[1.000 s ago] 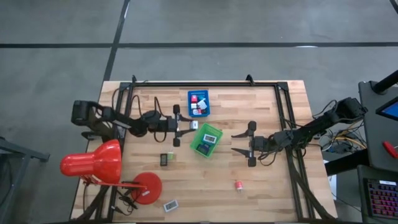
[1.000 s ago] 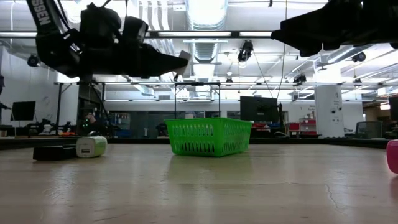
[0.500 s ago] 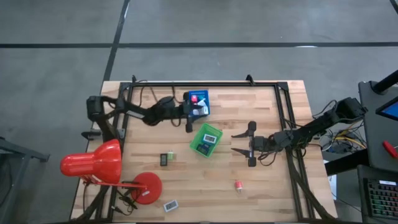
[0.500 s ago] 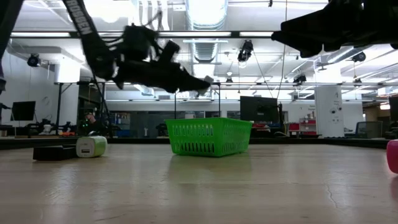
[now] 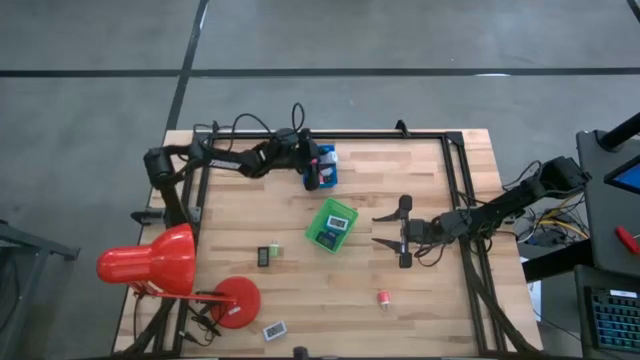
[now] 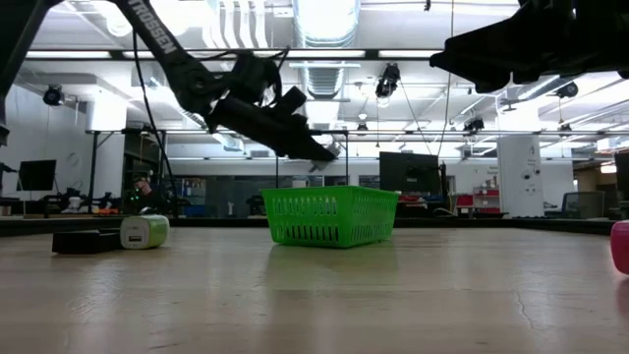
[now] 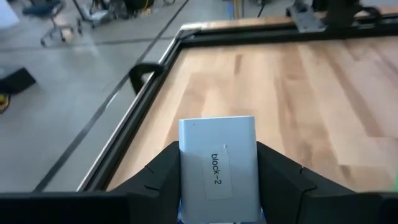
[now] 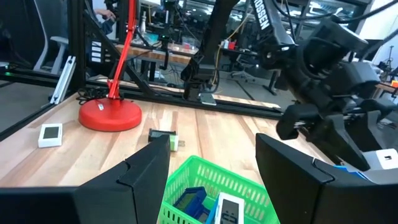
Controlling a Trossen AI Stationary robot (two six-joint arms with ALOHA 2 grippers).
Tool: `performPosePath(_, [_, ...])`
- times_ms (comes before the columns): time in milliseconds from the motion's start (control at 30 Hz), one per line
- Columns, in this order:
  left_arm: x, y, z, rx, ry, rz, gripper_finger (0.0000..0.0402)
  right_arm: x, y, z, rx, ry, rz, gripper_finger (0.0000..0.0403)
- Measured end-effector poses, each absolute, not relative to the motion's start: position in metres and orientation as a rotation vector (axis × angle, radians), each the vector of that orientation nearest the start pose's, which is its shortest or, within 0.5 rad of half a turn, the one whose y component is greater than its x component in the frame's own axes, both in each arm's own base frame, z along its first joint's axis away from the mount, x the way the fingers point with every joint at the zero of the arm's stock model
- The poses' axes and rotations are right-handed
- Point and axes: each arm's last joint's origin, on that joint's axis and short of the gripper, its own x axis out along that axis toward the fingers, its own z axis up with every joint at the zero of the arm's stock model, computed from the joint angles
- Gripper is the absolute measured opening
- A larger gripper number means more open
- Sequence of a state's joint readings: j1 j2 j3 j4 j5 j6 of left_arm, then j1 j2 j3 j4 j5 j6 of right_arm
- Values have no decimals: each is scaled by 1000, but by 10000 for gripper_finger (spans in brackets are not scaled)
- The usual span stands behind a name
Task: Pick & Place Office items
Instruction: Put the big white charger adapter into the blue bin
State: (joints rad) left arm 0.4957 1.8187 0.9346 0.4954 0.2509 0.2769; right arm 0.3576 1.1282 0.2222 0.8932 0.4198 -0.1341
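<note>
Wooden desk (image 5: pixel 430 300) planks carry a blue tray (image 5: pixel 327 168) near the far edge and a green tray (image 5: pixel 331 224) at the middle, with a red lamp (image 5: pixel 150 262) at the left front corner. The left pincer (image 5: pixel 309 166) is held above the blue tray, pinching a white block (image 7: pixel 217 167) labelled "block-2" between its fingers (image 7: pixel 163 177). The right pincer (image 5: pixel 398 231) waits just right of the green tray, fingers spread and empty.

Other items are scattered: a dark-and-white piece (image 5: pixel 267 255) beside the green tray, a white one (image 5: pixel 273 329) at the front edge, a pink one (image 5: pixel 384 298) at the front right.

Several risks can be judged from here. The block is gripped only by its lower part, so it could tip or slip if the arm is swung fast. If it is let go from this height, it may bounce off pieces already in the blue tray and land on the desk. Whether the pincer is centred over the tray cannot be told; an off-centre release would catch the rim.
</note>
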Motion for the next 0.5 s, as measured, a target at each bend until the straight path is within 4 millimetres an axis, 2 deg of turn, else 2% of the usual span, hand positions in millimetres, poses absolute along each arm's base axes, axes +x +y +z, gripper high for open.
performPosePath(200, [325, 190, 171, 68, 463, 239, 158, 191, 59, 184, -143, 18, -61, 228])
performPosePath(500, [318, 203, 171, 31, 528, 261, 158, 191, 59, 185, -146, 15, -61, 228])
